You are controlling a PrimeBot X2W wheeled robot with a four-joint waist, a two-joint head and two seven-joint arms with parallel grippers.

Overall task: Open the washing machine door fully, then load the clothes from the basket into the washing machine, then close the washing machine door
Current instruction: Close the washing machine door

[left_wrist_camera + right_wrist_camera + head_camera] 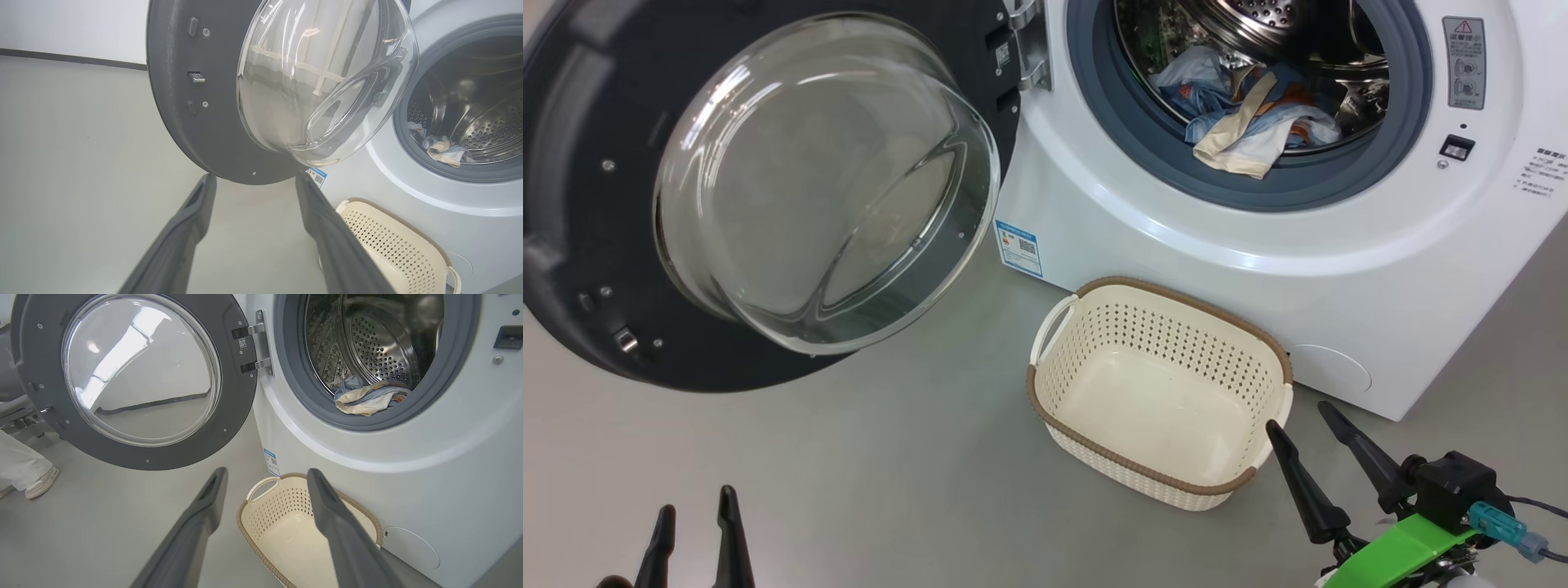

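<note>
Two of three steps look done: the round, black-rimmed glass washing machine door (825, 188) stands swung wide, and blue-and-cream clothes (1250, 135) lie inside the white washing machine (1176, 245). The cream perforated plastic basket (1143, 327) sits empty on the grey floor (849, 474), just before the machine. Closing is left. The left end effector (696, 500) and right end effector (1297, 415) hover low, spread wide, empty, the right beside the basket's near corner.

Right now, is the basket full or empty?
Empty. The basket shows its bare cream bottom, and the clothes lie inside the washing machine.
</note>
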